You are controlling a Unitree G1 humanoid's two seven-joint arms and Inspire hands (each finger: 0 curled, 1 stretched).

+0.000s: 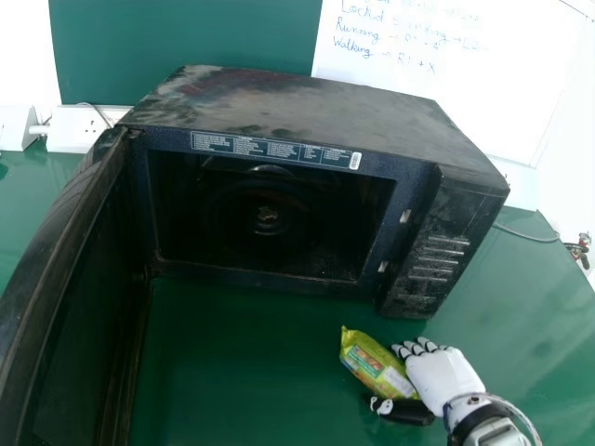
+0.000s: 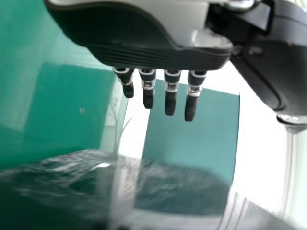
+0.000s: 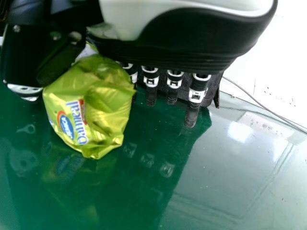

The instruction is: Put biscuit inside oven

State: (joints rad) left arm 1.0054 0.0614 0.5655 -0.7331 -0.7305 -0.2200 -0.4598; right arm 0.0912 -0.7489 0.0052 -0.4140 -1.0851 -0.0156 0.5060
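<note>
Oven (image 1: 297,107) interior murky, door (image 1: 56,269) cut off at head view's left edge. Biscuit packet (image 1: 370,360), crinkled glossy yellow-green film, outside before the oven, partly hidden by the right hand (image 1: 446,376), straight-fingered, unclenched around it; left hand (image 2: 144,56), ridged dark palm, released, fingers extended.

yellow-green biscuit packet (image 1: 375,360), black oven (image 1: 307,107), green table (image 1: 251,353)

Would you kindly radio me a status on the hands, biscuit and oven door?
Right hand open, around near end of biscuit packet. Left hand open. Packet outside oven. Door swung open.
</note>
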